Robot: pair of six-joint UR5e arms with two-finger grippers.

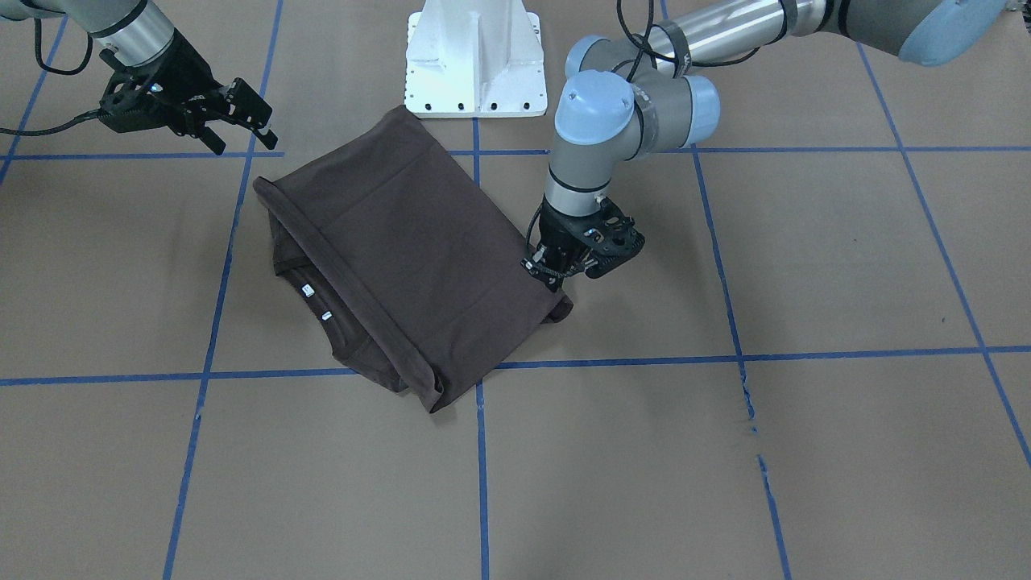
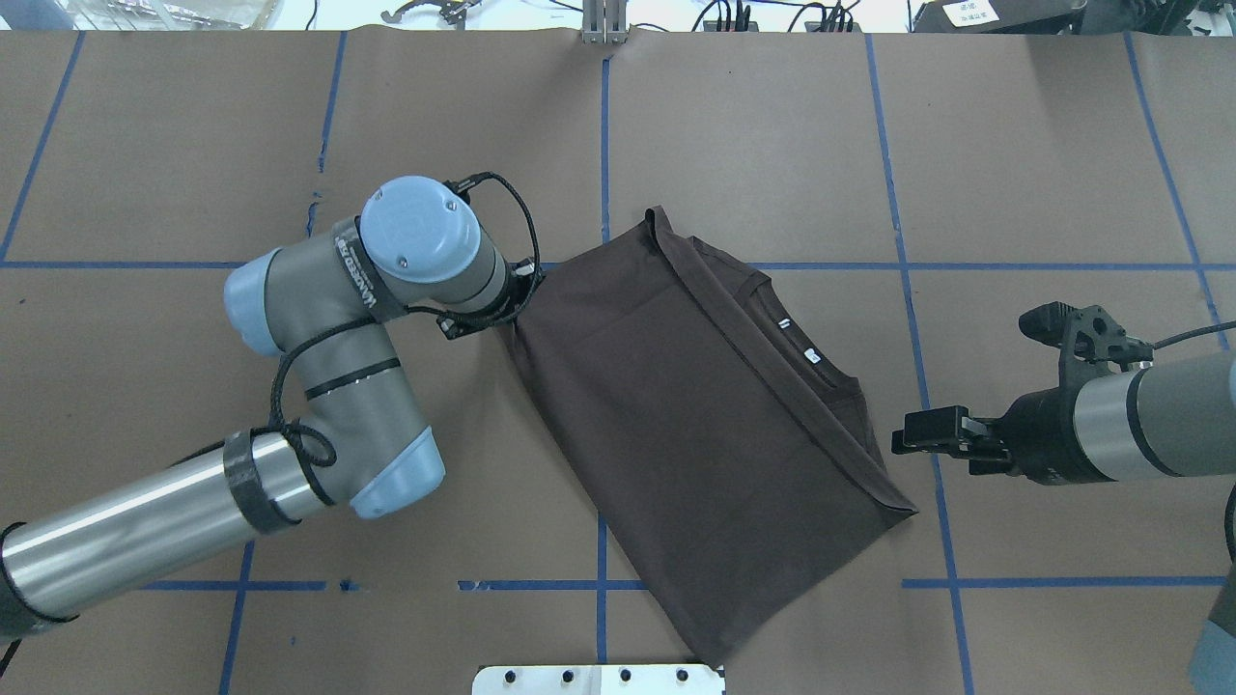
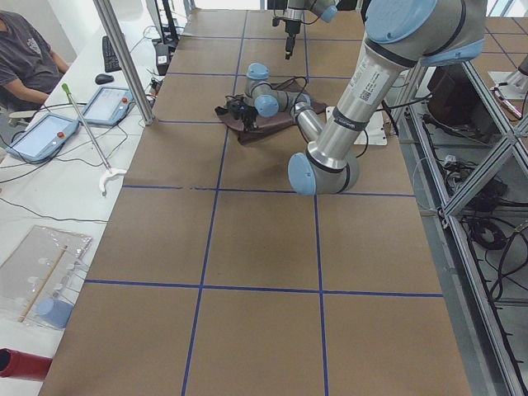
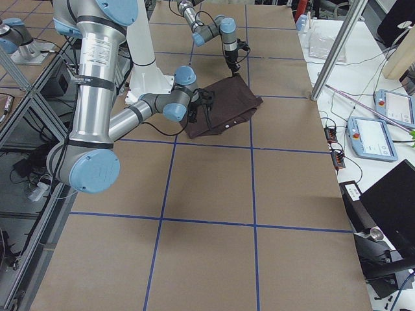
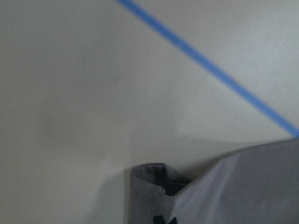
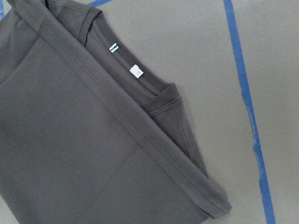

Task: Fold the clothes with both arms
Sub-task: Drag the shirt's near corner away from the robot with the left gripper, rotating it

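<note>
Here the dark brown T-shirt (image 2: 695, 425) lies folded into a slanted oblong at the middle of the brown-papered table (image 1: 846, 258), straddling the blue tape lines (image 1: 483, 451) that divide the surface into squares. Its near corner lies just beside the white pedestal base (image 1: 475, 60), and its far corner lies by a crossing of the tape. On the side toward the robot's right, a doubled-over band of fabric runs the length of the fold, and beyond it the ribbed collar (image 6: 140, 86) and the small white neck tag (image 6: 136, 71) lie exposed. The left gripper (image 1: 556, 274) points down at the shirt's left edge, touching the cloth near a corner. In the overhead view the wrist joint covers it, but the left wrist camera shows a raised lip of fabric with dark tips behind it, and its jaws are together. The right gripper (image 1: 244, 143) hangs above bare table, off the collar side and apart from the cloth, with its jaws spread wide and nothing between them. In the side view from the robot's left, the left arm's near elbow hides part of the shirt, and a seated operator (image 3: 25, 49) is visible beside the table.
</note>
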